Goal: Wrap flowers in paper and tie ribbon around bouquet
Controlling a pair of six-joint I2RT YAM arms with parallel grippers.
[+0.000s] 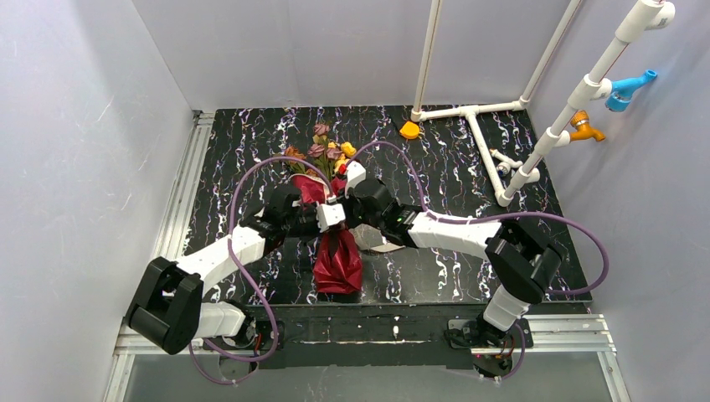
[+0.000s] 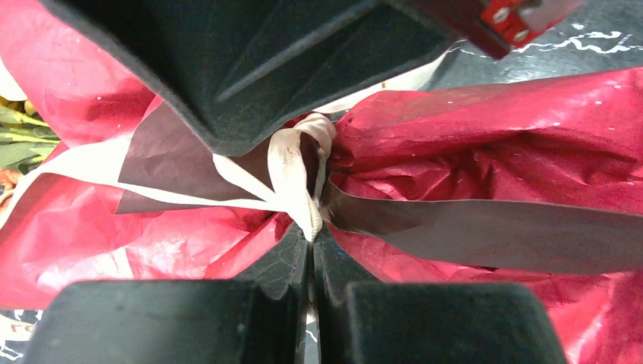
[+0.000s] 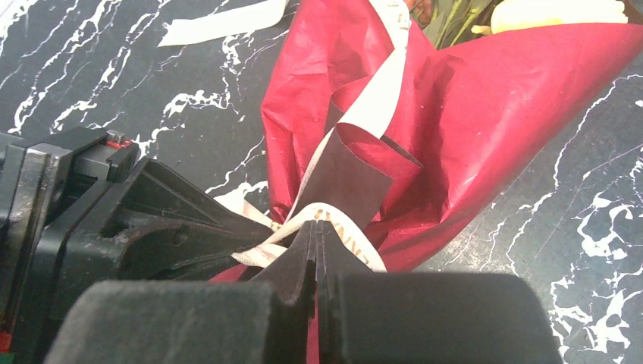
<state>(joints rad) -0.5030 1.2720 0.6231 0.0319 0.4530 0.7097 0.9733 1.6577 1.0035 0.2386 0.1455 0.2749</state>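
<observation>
– Two claws on the bouquet (image 1: 333, 239)?
– Yes, both. Nearest the arm bases lies its tail of crumpled red paper (image 1: 339, 264). Just beyond, at the bouquet's waist, the left gripper (image 2: 311, 236) is pinched tight on the ribbon (image 2: 292, 171), right at the knot.
– And the other?
– From the bouquet's opposite side the right gripper (image 3: 315, 227) meets it, jaws closed on a ribbon strand, against the paper.
– Where are the flowers (image 1: 322, 151)?
– Poking out of the bouquet's far end, on the table (image 1: 243, 142). Farther still, well right of them, sits a small orange wedge (image 1: 409, 130).
</observation>
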